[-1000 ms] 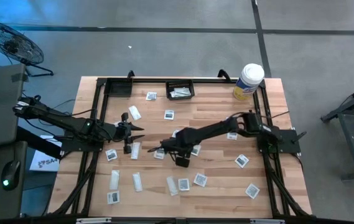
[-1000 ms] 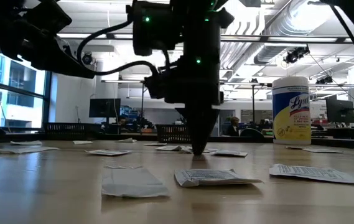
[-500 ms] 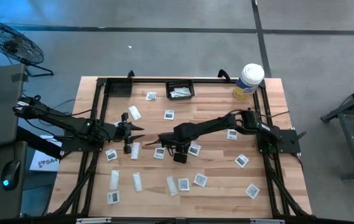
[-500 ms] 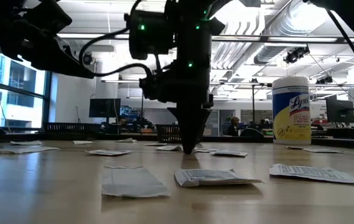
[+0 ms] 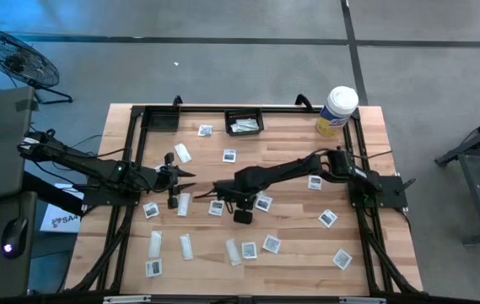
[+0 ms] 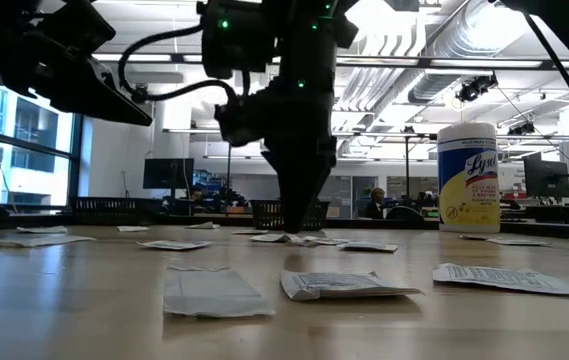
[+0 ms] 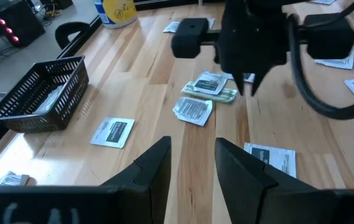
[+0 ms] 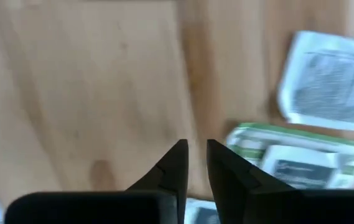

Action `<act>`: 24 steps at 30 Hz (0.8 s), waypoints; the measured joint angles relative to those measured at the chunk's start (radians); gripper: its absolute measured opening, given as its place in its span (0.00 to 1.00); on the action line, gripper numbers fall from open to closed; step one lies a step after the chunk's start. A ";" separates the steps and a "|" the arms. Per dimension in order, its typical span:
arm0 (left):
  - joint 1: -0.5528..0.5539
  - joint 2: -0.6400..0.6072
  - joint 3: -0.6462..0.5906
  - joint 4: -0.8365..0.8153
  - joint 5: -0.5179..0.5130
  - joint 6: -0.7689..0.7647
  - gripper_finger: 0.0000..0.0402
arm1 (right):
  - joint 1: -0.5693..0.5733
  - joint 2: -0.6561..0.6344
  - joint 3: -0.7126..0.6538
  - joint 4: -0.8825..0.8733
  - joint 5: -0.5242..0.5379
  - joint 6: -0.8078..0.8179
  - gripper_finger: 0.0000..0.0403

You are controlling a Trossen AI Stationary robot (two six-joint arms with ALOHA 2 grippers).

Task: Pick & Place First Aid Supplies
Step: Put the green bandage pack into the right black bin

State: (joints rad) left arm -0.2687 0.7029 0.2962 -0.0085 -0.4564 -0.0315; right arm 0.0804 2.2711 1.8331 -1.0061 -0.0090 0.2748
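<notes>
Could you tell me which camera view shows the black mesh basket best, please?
The left wrist view: the black mesh basket shows close, with white packets inside. The high view shows it small at the table's far edge; the low view mostly hides it behind the right arm.

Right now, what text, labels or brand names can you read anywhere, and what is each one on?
"Lysol": blue script on the yellow label of the large white plastic tub.
"SA...": partial dark print on the white box beside the table.
Print on the small flat white packets: too small to read.
</notes>
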 joint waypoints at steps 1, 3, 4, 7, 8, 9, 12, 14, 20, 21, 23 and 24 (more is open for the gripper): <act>0.000 0.000 0.000 0.000 0.000 0.000 0.30 | -0.002 0.000 0.000 0.002 0.014 -0.009 0.13; 0.000 0.000 0.000 0.000 0.000 0.000 0.30 | -0.004 0.000 0.000 0.001 0.048 -0.014 0.14; 0.000 0.000 0.000 0.000 0.000 0.000 0.30 | -0.006 0.000 0.000 0.002 0.057 -0.014 0.15; 0.000 0.000 0.000 0.000 0.000 0.000 0.30 | -0.011 -0.001 -0.024 0.029 0.039 -0.014 0.16; 0.000 0.000 0.000 -0.001 0.000 0.000 0.30 | -0.013 -0.001 -0.035 0.036 0.022 -0.013 0.16; 0.000 0.000 0.000 -0.001 0.000 0.000 0.30 | -0.014 -0.001 -0.047 0.042 0.011 -0.013 0.17; 0.000 0.000 0.000 -0.001 0.000 0.000 0.30 | -0.015 -0.006 -0.083 0.078 0.010 -0.011 0.18; 0.000 0.000 0.000 -0.001 0.000 0.000 0.30 | -0.015 -0.009 -0.104 0.096 0.008 -0.011 0.19; 0.000 0.000 0.000 -0.001 0.000 0.000 0.30 | -0.012 -0.014 -0.186 0.179 -0.031 -0.030 0.15; 0.000 0.000 0.000 -0.001 0.000 0.000 0.30 | -0.009 -0.015 -0.196 0.184 -0.029 -0.030 0.13; 0.000 0.000 0.000 -0.001 0.000 0.000 0.30 | -0.002 -0.016 -0.207 0.192 -0.025 -0.019 0.06; 0.000 0.000 0.000 -0.001 0.000 0.000 0.30 | 0.003 -0.016 -0.208 0.193 -0.022 -0.015 0.03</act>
State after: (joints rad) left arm -0.2687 0.7029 0.2962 -0.0097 -0.4568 -0.0315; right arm 0.0830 2.2547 1.6249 -0.8135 -0.0314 0.2597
